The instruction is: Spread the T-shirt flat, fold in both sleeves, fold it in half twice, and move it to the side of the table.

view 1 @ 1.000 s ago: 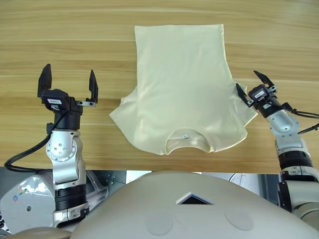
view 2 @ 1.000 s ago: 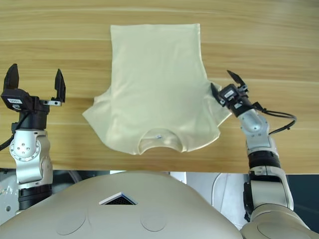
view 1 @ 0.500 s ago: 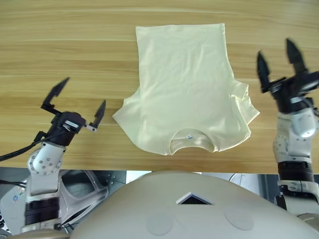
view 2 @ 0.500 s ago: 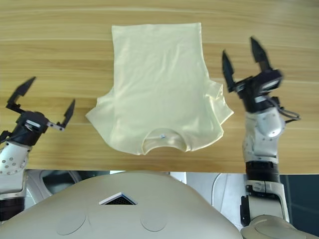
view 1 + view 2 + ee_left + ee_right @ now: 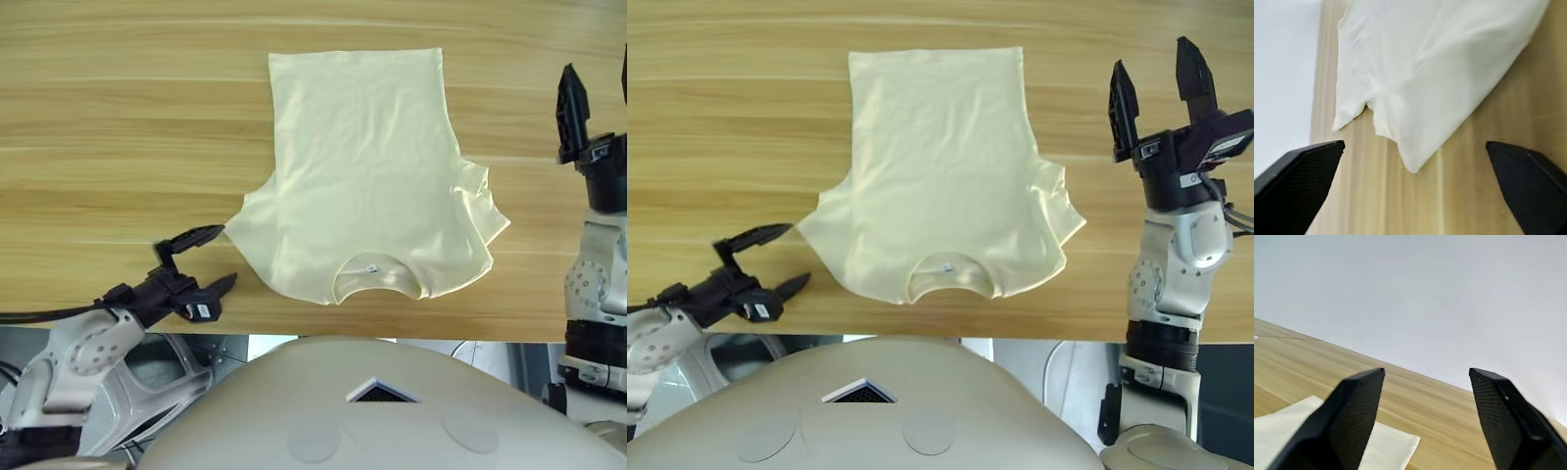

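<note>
The T-shirt [image 5: 362, 176] is lying spread on the worktop [image 5: 118, 117], all folds apparently pending. Left tool [image 5: 225, 257] and right tool [image 5: 1152, 59] are gaping, holding nothing.

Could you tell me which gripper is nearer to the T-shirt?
Left. The left gripper sits open beside the T-shirt, at its sleeve tip; the right gripper hangs raised, well apart.

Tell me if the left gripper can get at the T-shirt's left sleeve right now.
Likely yes: the left gripper, open, sits right beside the left sleeve, nothing lying between them on the table.
</note>
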`<state>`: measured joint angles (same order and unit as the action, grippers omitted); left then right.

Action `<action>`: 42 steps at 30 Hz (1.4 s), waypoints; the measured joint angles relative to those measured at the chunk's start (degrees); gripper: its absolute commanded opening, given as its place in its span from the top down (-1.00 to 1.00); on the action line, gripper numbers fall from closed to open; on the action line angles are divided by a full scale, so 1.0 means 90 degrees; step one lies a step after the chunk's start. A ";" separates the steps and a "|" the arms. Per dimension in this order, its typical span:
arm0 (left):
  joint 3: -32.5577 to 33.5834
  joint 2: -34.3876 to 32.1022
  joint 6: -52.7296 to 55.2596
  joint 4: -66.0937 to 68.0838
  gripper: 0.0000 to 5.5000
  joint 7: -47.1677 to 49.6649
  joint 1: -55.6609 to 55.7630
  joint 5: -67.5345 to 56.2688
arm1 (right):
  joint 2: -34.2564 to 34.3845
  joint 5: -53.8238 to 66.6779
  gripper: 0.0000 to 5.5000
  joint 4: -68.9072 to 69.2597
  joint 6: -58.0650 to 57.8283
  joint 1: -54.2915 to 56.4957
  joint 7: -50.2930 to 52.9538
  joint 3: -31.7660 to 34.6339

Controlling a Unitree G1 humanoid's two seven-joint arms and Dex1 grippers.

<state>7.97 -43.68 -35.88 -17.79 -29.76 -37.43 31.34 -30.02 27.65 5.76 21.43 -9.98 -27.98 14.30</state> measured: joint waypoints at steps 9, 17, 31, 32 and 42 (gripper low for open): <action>-0.0272 -0.0162 0.0287 0.0671 -0.95 0.0509 0.0996 0.0617 | 0.0255 -0.0322 -0.16 0.0088 0.0030 -0.0327 -0.0094 0.0122; -0.0727 -0.0244 0.0319 0.0947 -0.95 0.0743 0.1417 0.0613 | 0.0296 -0.0416 -0.16 0.0087 0.0036 -0.0363 -0.0171 0.0211; -0.1263 -0.0445 0.0325 0.1131 -0.08 0.0773 0.1506 0.0487 | 0.0474 -0.0445 -0.16 0.0090 0.0034 -0.0363 -0.0253 0.0258; -0.1269 -0.0450 0.0366 0.1152 -0.02 0.0801 0.1532 0.0502 | 0.0477 -0.0445 -0.16 0.0090 0.0034 -0.0363 -0.0271 0.0258; -0.1388 -0.0574 0.0703 0.1385 0.65 0.1067 0.1647 0.0864 | 0.0525 -0.0445 -0.16 0.0112 0.0034 -0.0415 -0.0387 0.0259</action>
<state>-4.52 -48.84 -29.55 -5.33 -20.16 -22.60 39.12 -25.29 23.65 6.77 21.74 -13.71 -31.46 16.63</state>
